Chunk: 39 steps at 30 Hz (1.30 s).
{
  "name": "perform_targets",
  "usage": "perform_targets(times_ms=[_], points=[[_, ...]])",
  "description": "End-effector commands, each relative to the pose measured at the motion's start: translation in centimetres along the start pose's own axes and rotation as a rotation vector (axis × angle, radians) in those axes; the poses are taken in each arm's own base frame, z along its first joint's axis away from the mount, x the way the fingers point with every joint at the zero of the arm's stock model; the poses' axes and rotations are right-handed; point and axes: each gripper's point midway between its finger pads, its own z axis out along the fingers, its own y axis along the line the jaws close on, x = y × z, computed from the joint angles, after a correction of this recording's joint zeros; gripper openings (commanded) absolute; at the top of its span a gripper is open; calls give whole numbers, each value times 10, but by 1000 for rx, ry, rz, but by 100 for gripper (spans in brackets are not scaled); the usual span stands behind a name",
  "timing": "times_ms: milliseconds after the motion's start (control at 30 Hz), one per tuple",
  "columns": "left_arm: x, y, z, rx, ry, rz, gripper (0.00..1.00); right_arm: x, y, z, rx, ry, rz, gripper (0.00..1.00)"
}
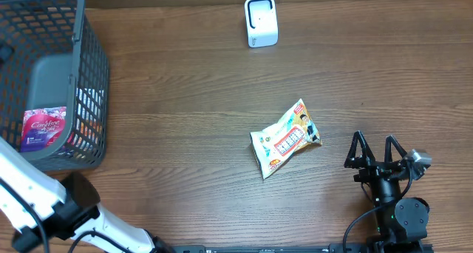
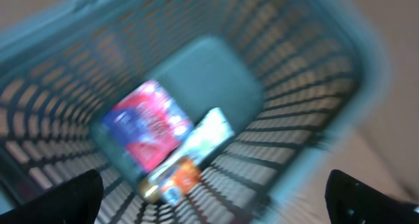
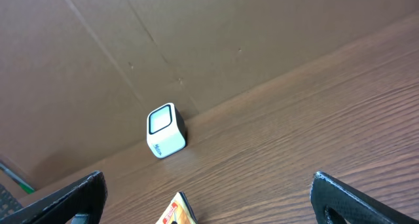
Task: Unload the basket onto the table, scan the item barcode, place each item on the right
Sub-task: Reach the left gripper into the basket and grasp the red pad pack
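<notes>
Plainly, the basket point(image 1: 96, 83) at the left of the table point(image 1: 185, 98) lies under the left gripper point(image 2: 215, 185), which is spread wide and empty. The snack packet point(image 1: 286, 138) lies mid-table, long axis running near-left to far-right, left of the right gripper point(image 1: 374, 139), likewise spread empty and the nearer one. The scanner point(image 1: 260, 21) stands beyond, at the far edge.

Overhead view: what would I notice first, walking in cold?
A bright snack packet lies alone in the middle of the brown table. A small white scanner stands at the far edge. A grey basket at the left holds a pink pack.
</notes>
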Motion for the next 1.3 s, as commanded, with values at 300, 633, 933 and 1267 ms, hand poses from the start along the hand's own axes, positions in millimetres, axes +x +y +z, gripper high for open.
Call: perform_targets(times_ms=[300, 633, 933, 1267], points=[[62, 57, 184, -336, 411, 23, 100, 1, -4, 0, 12, -7, 0, 100], [132, 71, 283, -420, 657, 66, 96, 1, -4, 0, 12, -7, 0, 100], [166, 75, 317, -448, 750, 100, 70, 1, -4, 0, 12, -7, 0, 100], [102, 27, 258, -240, 590, 108, 4, 1, -4, 0, 12, -7, 0, 100]])
